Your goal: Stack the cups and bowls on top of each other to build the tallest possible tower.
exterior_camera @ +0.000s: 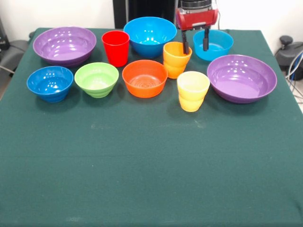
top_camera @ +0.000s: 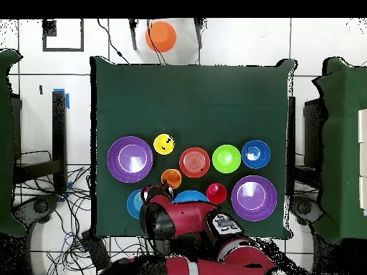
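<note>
All cups and bowls stand apart on the green cloth, and no tower is in view. The back row holds a purple bowl, the red cup, a large blue bowl, the orange cup and a cyan bowl. Nearer are the dark blue bowl, green bowl, orange bowl, yellow cup and second purple bowl. My gripper hangs open and empty between the orange cup and the cyan bowl. From overhead the arm covers part of the large blue bowl.
The table is covered in dark green cloth, and all the pieces sit on its far half. In the overhead view an orange round object lies on the floor beyond the table's far edge. Cables trail on the floor beside the table.
</note>
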`<action>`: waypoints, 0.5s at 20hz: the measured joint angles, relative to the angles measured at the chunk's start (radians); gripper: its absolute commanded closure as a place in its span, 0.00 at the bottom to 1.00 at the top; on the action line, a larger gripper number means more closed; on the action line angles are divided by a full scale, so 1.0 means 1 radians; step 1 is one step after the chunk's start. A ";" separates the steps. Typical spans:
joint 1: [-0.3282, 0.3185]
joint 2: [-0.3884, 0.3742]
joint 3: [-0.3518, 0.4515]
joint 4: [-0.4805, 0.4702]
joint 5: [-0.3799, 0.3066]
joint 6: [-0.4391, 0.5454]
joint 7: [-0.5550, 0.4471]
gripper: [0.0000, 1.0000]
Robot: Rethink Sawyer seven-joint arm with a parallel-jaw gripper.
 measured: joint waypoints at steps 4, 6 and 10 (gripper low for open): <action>0.008 0.012 -0.002 -0.008 0.000 -0.009 0.000 0.00; 0.008 0.018 -0.002 -0.012 0.000 -0.015 0.000 0.00; 0.008 0.020 -0.002 -0.020 0.000 -0.020 0.000 0.00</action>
